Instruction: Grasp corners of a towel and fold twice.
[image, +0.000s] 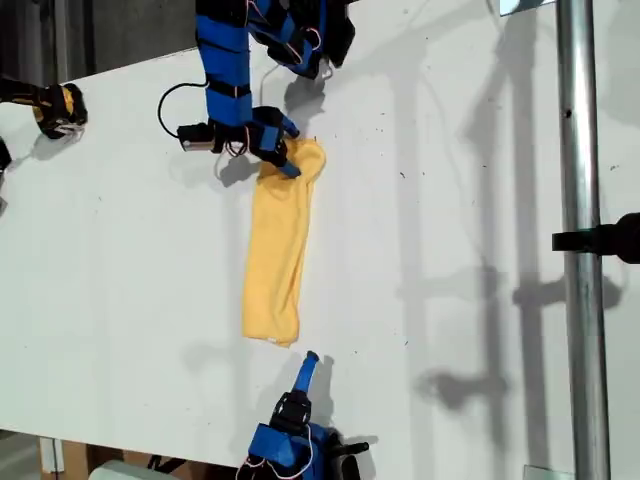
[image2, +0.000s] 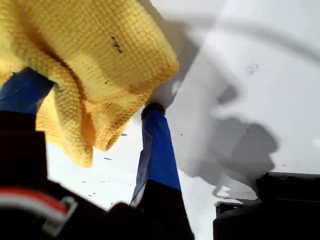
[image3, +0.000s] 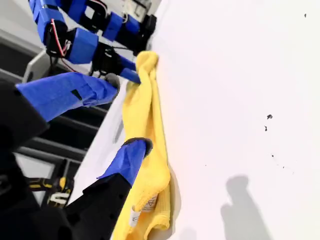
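One towel (image: 276, 250), folded into a long narrow strip, lies on the white table (image: 130, 270). My first gripper (image: 283, 148) meets the strip's far end, jaws parted around bunched fabric (image2: 100, 65); whether they pinch it I cannot tell. My second gripper (image: 309, 362) hovers just off the near end, jaws spread, holding nothing. Two arms, one cloth.

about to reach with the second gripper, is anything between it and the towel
Nothing visible. My second gripper sits just off the near end of the towel, with only bare table between them.
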